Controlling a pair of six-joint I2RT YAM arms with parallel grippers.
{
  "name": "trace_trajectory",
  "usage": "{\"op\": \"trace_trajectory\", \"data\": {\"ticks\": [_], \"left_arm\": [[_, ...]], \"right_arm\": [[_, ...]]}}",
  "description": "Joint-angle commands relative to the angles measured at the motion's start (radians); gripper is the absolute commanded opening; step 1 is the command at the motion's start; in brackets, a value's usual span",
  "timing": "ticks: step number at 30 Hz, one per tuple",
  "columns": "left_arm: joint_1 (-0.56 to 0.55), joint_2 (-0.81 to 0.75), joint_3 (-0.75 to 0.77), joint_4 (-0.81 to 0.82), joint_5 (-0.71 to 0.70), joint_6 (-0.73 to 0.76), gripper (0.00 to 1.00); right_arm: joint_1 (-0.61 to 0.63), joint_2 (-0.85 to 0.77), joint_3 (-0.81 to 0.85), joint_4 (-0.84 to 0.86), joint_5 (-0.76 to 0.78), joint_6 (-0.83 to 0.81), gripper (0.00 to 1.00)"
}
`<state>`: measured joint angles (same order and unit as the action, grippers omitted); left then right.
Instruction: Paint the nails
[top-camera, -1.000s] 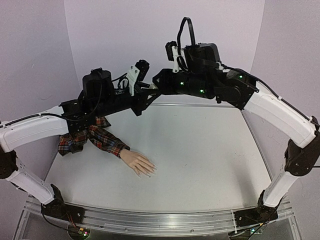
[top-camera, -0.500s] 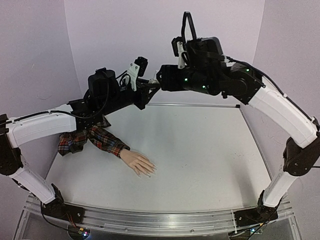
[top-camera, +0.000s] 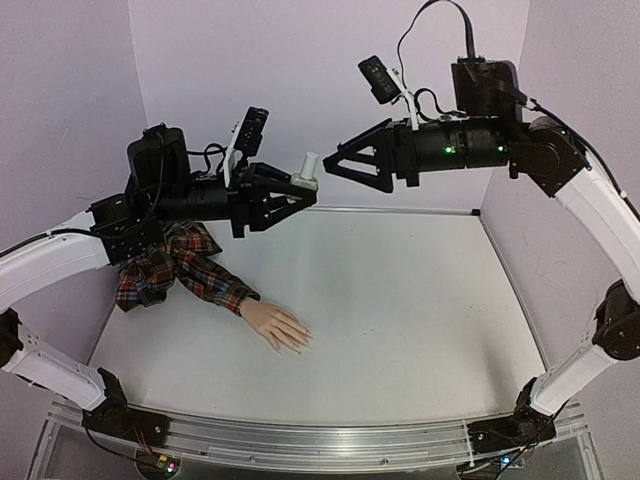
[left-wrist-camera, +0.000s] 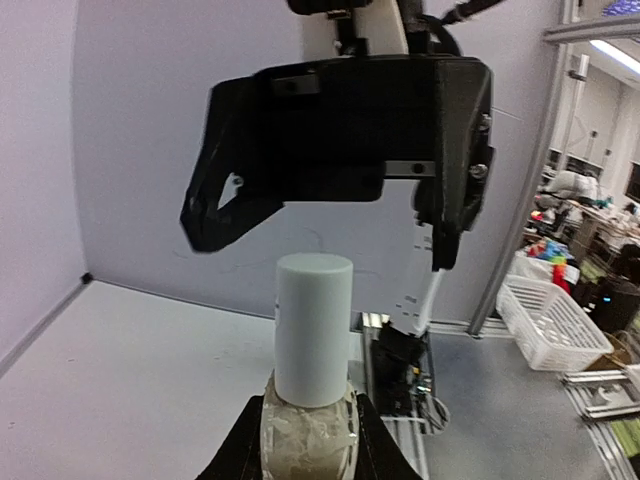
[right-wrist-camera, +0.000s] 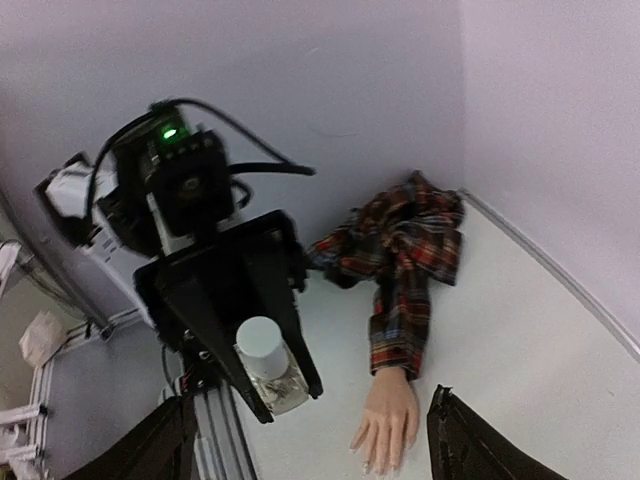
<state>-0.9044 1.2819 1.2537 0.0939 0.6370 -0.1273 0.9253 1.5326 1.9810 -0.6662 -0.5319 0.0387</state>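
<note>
Jaws apart now, we are pulling the right gripper (top-camera: 332, 165) off the still-capped polish bottle (left-wrist-camera: 312, 340) that the left gripper (top-camera: 298, 190) is clamping; the nails (top-camera: 301, 343) are waiting.

Nails (top-camera: 299, 342) too small to tell; left hand (top-camera: 300, 190) hides bottle (top-camera: 310, 164)'s body.

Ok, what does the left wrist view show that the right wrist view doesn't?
Only the left wrist view: the right pincer seen head-on with its jaws open, and a white basket in the room behind. Only the right wrist view: the mannequin hand lying on the table, with its plaid sleeve. Both: the white-capped bottle gripped in the left pincer, held up in the air.
</note>
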Motion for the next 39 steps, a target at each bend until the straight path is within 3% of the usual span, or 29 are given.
{"op": "trace_trajectory", "data": {"ticks": [1,3,6,13,17,23,28,31,36,39], "left_arm": [[-0.003,0.0,0.053,-0.003,0.268,-0.091,0.0],[-0.003,0.003,0.059,-0.004,0.286,-0.099,0.0],[-0.004,0.002,0.059,0.001,0.295,-0.102,0.0],[-0.003,0.01,0.066,0.032,0.32,-0.121,0.0],[-0.002,0.011,0.072,0.028,0.3,-0.112,0.0],[-0.002,0.007,0.074,0.027,0.262,-0.097,0.0],[-0.003,0.001,0.079,0.0,0.172,-0.071,0.0],[-0.003,-0.018,0.073,-0.04,-0.014,-0.029,0.0],[-0.003,-0.023,0.069,-0.087,-0.482,0.088,0.0],[-0.003,0.027,0.078,-0.074,-0.677,0.203,0.0]], "right_arm": [[-0.002,0.066,0.089,0.004,-0.351,-0.047,0.67],[-0.002,0.082,0.11,0.007,-0.406,-0.046,0.63],[-0.002,0.109,0.139,0.007,-0.448,-0.004,0.49],[-0.003,0.145,0.159,0.012,-0.478,0.01,0.41],[-0.002,0.156,0.163,0.015,-0.477,0.012,0.24],[-0.002,0.163,0.143,0.019,-0.465,0.013,0.22],[-0.002,0.154,0.128,0.024,-0.422,0.029,0.01],[0.003,0.14,0.095,0.038,-0.253,0.071,0.0],[0.053,0.114,0.013,0.045,0.379,0.243,0.0],[0.074,0.12,-0.016,0.032,0.646,0.381,0.0]]}}
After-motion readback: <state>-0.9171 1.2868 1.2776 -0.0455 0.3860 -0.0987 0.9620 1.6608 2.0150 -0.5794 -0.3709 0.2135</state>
